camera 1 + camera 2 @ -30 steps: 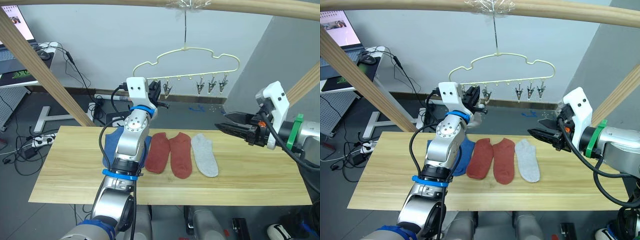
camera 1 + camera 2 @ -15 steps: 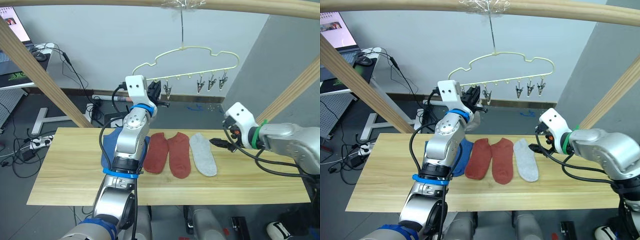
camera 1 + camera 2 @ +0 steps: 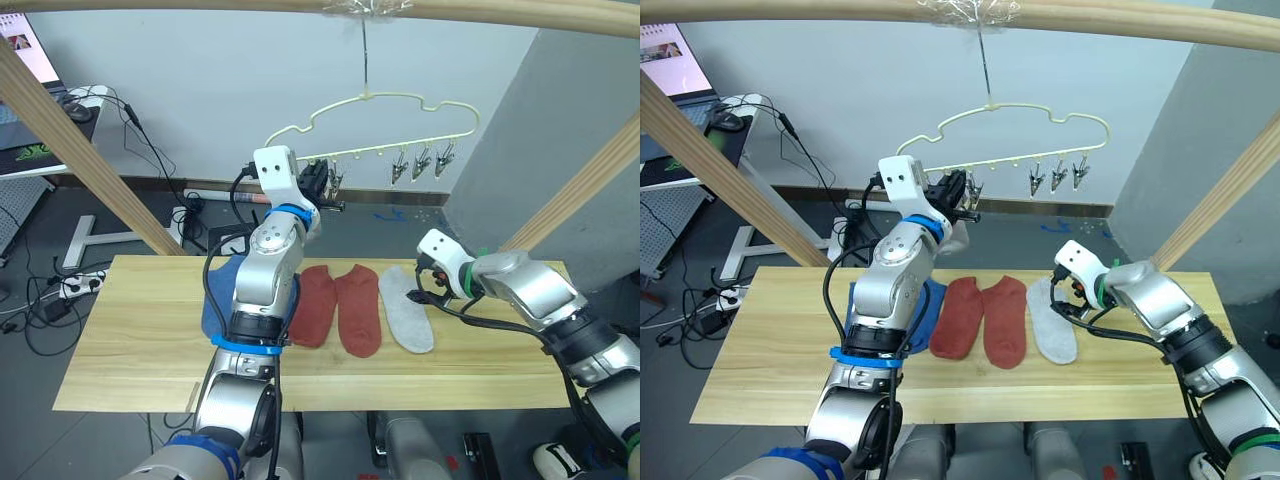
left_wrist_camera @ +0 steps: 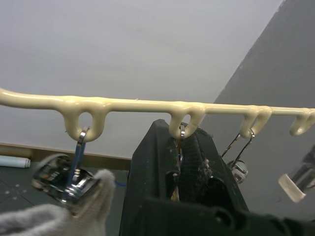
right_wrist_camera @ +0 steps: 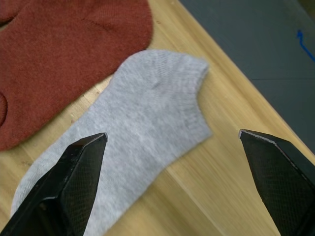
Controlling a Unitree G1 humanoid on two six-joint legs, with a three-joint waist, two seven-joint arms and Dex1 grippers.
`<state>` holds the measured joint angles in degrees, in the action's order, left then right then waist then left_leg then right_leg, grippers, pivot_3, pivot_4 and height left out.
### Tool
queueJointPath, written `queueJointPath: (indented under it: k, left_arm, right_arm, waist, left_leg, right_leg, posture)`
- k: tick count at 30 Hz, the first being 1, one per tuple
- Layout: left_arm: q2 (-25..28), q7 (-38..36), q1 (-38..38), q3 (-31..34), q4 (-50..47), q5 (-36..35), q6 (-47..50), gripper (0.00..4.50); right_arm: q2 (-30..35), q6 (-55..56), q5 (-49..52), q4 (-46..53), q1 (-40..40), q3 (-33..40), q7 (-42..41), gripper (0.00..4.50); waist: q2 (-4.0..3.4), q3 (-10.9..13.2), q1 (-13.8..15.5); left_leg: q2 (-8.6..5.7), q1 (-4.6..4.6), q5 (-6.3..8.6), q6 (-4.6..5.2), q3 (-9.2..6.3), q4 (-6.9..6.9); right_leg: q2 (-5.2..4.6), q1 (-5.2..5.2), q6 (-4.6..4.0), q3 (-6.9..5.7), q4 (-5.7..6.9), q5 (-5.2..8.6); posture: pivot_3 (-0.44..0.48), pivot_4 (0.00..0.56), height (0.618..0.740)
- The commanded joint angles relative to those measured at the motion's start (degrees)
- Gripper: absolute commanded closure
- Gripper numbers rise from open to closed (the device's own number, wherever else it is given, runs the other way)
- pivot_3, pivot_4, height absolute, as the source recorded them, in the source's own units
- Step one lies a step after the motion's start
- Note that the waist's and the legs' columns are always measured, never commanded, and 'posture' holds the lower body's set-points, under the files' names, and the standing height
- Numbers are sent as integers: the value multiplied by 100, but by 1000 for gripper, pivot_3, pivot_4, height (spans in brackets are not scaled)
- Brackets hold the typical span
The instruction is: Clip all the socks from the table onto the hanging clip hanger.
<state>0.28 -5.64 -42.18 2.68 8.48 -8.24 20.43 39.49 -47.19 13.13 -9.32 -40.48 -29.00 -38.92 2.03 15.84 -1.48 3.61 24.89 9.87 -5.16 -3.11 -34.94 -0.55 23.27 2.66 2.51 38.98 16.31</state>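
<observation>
On the table (image 3: 130, 335) lie two blue socks (image 3: 218, 300), two rust-red socks (image 3: 316, 305) (image 3: 358, 312) and a light grey sock (image 3: 405, 318) in a row. The pale yellow clip hanger (image 3: 400, 100) hangs from the top beam. My left gripper (image 3: 318, 182) is raised to its clip row and is shut on a metal clip (image 4: 180, 130). Beside it, another clip (image 4: 64, 182) holds light grey sock fabric (image 4: 44, 221). My right gripper (image 5: 172, 135) hovers open just above the grey sock (image 5: 142, 113), one finger on each side of its cuff end.
Three free clips (image 3: 420, 165) dangle at the hanger's right end. Slanted wooden beams (image 3: 80, 150) (image 3: 580, 190) rise at both sides of the table, and a top beam (image 3: 300, 5) runs overhead. A desk (image 3: 30, 110) and floor cables (image 3: 50, 290) lie beyond the table's left end.
My right arm swung from up at the right side down and leftward to the grey sock, gripper open. My left gripper stayed at the hanger's clips.
</observation>
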Motion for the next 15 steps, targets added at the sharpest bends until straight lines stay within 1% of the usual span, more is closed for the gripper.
queueJointPath:
  k: [1, 9, 15]
  left_arm:
    - [-26, -1, -90, -46, -362, -46, 29, 4442]
    - [-43, 45, -82, -41, -492, -29, 158, 4442]
    - [-28, 58, -62, -40, -557, -21, 225, 4442]
  right_arm:
    - [-208, 273, -360, -284, -170, -4, -210, 11]
    - [-811, 913, -1100, -1154, -278, -46, -330, 11]
    - [-1156, 1096, -1405, -1664, -248, 39, -412, 11]
  waist:
    - [-2, 2, 3]
    - [-1, 5, 17]
    - [-1, 9, 50]
  left_leg:
    - [0, 0, 0, 0, 0, 0]
    - [-1, 0, 0, 0, 0, 1]
    - [0, 0, 0, 0, -1, 2]
  right_leg:
    - [0, 0, 0, 1, 0, 0]
    - [-1, 0, -1, 0, 0, 0]
    - [-1, 0, -1, -1, 0, 0]
  posture:
    - [46, 265, 740]
    - [65, 274, 740]
    - [74, 280, 740]
